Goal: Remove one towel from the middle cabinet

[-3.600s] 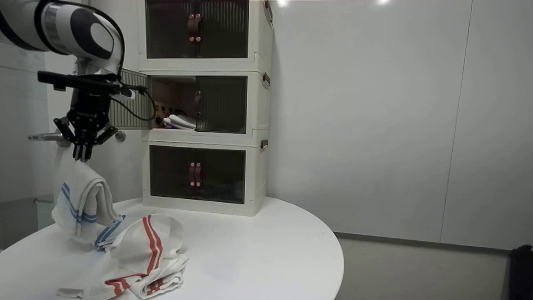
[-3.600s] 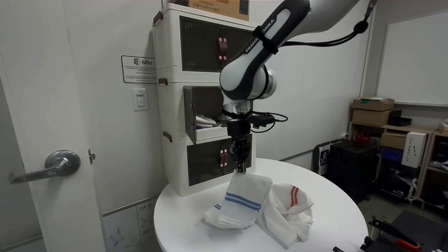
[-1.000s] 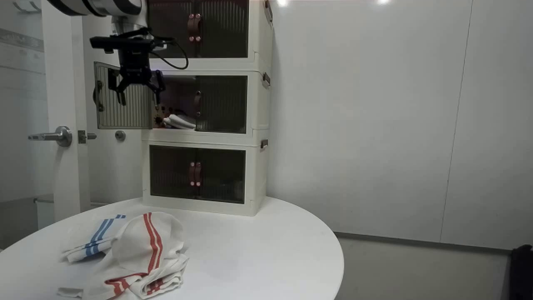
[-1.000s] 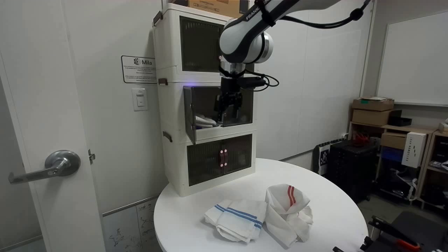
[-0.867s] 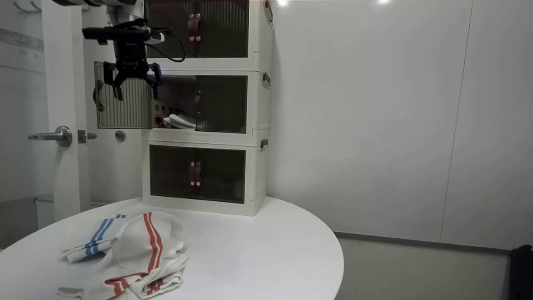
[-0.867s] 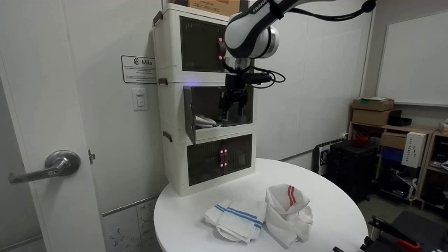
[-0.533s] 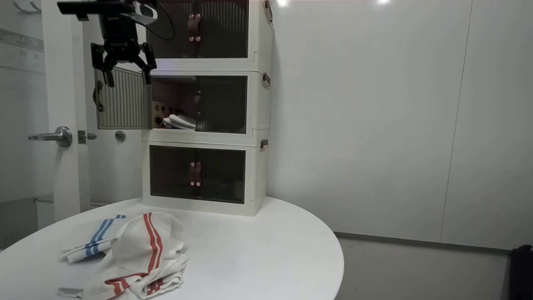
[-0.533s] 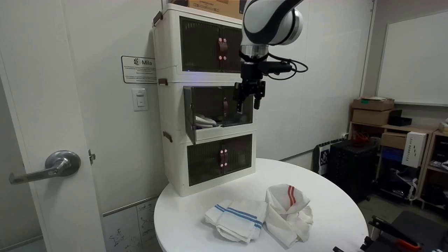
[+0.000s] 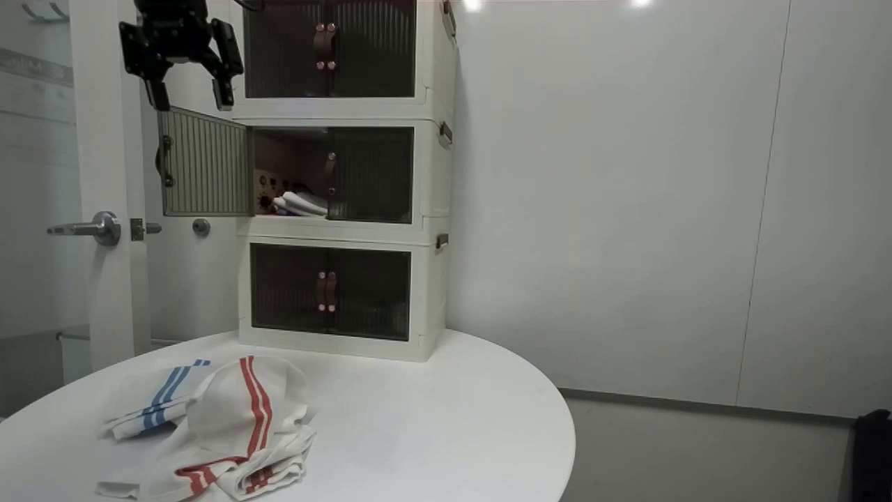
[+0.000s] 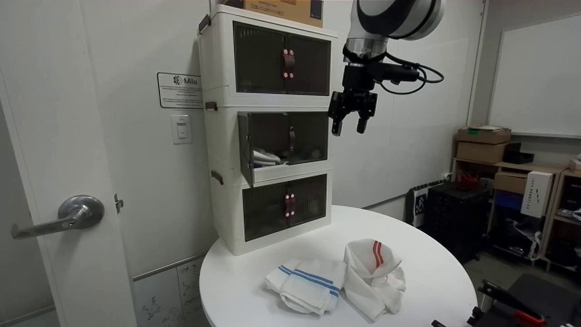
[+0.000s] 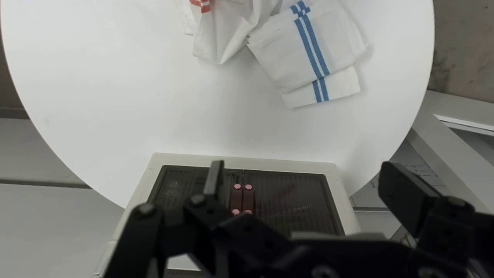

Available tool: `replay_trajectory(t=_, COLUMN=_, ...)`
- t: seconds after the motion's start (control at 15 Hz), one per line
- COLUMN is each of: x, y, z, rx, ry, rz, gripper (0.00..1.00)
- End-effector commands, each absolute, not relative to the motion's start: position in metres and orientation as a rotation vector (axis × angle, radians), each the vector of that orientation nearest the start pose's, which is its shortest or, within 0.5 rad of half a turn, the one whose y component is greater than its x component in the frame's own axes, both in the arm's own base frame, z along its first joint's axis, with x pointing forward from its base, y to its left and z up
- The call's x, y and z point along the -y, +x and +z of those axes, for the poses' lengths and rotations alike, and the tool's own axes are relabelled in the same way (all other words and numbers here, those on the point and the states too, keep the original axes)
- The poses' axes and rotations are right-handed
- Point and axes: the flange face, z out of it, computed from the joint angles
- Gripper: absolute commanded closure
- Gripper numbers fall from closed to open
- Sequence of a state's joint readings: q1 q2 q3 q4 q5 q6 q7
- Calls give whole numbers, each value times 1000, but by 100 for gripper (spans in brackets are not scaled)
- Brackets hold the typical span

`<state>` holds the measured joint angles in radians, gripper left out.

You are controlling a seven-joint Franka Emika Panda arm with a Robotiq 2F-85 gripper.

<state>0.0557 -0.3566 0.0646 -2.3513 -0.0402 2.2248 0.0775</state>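
Outside the middle cabinet (image 10: 223, 145), on the tabletop (image 10: 238, 284), lies the blue-striped towel (image 10: 309, 290) — fingers (image 10: 337, 128) parted, holding nothing; removal looks done — next probably needs only a retreat.

The middle cabinet (image 9: 334, 229) is open on one half, above white cloth (image 9: 303, 203); a swung-out ribbed door (image 9: 209, 166) flanks the gap and a closed door (image 9: 371, 174) blocks the rest. Bare table (image 11: 231, 123) separates the bottom cabinet (image 11: 247, 160) from the blue-striped towel (image 11: 289, 58).

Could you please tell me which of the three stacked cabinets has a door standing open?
The middle cabinet: one door is swung outward, showing white cloth inside; the top cabinet and bottom cabinet are both shut.
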Motion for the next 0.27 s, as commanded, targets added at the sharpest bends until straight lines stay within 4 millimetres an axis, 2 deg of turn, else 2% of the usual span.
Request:
replay_trajectory(t=0.0, x=-55, y=454, z=492, rx=94, ry=-3151, rz=-372, gripper=0)
replay_trajectory(t=0.2, x=-54, y=451, z=492, rx=90, ry=-3148, rz=-376, gripper=0)
